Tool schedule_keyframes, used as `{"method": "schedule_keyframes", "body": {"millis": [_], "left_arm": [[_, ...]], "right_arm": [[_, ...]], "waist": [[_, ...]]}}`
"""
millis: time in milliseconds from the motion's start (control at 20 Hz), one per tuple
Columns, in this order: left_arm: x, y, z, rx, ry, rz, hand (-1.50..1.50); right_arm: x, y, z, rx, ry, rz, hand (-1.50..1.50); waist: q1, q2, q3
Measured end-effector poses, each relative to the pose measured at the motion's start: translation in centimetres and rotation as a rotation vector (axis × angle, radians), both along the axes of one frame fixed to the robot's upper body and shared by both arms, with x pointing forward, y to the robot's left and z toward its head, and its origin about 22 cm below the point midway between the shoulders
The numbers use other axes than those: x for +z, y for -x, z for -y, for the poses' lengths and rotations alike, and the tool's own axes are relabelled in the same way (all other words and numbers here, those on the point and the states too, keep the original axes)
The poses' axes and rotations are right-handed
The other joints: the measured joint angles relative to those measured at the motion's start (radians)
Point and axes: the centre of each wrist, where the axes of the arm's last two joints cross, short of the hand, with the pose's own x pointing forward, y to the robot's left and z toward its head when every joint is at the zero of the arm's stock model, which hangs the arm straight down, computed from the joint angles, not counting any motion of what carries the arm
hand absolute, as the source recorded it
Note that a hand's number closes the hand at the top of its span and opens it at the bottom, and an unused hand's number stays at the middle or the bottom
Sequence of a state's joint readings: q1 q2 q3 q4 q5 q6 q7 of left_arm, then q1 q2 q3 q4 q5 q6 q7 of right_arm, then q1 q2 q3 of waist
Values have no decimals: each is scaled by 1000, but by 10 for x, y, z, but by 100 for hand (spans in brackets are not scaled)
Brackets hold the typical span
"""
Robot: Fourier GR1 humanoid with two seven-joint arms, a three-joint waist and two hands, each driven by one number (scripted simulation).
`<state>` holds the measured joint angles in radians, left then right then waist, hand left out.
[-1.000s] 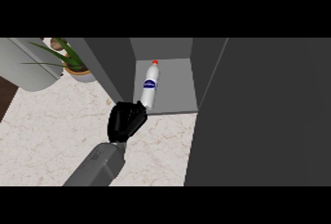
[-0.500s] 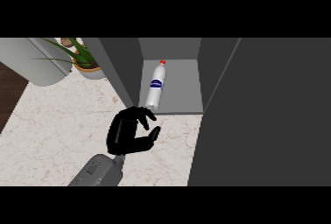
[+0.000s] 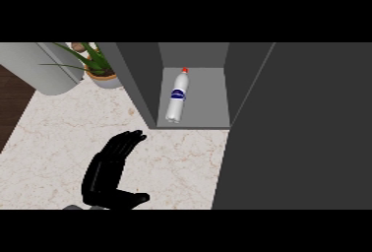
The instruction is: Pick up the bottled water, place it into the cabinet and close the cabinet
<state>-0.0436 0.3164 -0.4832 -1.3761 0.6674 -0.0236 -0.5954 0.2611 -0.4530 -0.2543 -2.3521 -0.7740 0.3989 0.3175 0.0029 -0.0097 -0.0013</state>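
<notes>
Nearest to me, one black hand (image 3: 109, 172) lay over the pale marbled desk (image 3: 51, 142), coming up from the lower edge. I could not tell for certain which arm it belonged to, though it showed left of the middle; I took it for the left hand. Its fingers (image 3: 125, 143) were straight and held side by side, pointing up and a little to the right, pinching nothing. The thumb (image 3: 131, 199) stuck out to the right at the base of the palm. Nothing lay between thumb and fingers but bare desk.

Just beyond the fingertips, and a little to their right, the cabinet (image 3: 138, 83) stood with its front open. The bottled water (image 3: 176, 96) lay inside it on the grey floor of the compartment, well clear of the fingers, its base toward them and its red cap pointing away toward the back wall. It had a blue label round the middle and sat close to the compartment's left wall.

To the right of the fingers a broad dark grey panel (image 3: 305, 128), apparently the cabinet door, filled that side.

Farther off, up and left of the fingers, a potted plant (image 3: 98, 69) stood against the cabinet's side, and beside it a pale grey rounded object (image 3: 44, 66).
</notes>
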Motion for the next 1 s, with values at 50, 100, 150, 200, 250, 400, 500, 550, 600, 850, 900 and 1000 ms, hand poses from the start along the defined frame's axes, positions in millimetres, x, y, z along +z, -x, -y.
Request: {"method": "schedule_keyframes", "body": {"millis": [50,100,150,200,250,400,500,550,600,850,900,1000], "left_arm": [[3,5,-6,6,-7,4,-150],[4,10,-15,18,-13,6,-150],[4,15,-22,31,-21,10,-150],[4,21,-26,40,-26,9,-150],[5,26,-34,54,-32,11,-150],[11,37,-59,100,-77,23,-150],[13,44,-75,123,-116,31,-150],[17,45,-81,133,-132,40,-150],[20,48,-85,136,-145,45,-150],[31,61,-107,133,-171,70,-150],[34,63,-110,132,-174,73,-150],[41,63,-117,129,-180,80,-150]], "right_arm": [[0,-2,-3,14,-5,-4,150],[-2,-2,-7,34,-13,-15,150],[-3,-3,-11,52,-20,-27,150],[-5,-5,-17,76,-32,-39,150],[-6,-5,-21,91,-43,-48,150],[-9,-10,-38,152,-71,-89,150],[-10,-13,-50,192,-87,-111,150],[-10,-14,-56,213,-95,-122,150],[-11,-15,-63,238,-106,-130,150],[-9,-21,-96,356,-141,-149,150],[-8,-21,-103,376,-141,-153,150],[-4,-23,-117,420,-139,-158,150]], "waist": [[2,0,0],[1,-1,0],[2,-1,0],[3,-1,0],[3,-2,-1],[7,-2,-2],[9,-2,-2],[9,-3,-2],[10,-4,-2],[12,-8,-4],[11,-9,-4],[13,-10,-5]]}}
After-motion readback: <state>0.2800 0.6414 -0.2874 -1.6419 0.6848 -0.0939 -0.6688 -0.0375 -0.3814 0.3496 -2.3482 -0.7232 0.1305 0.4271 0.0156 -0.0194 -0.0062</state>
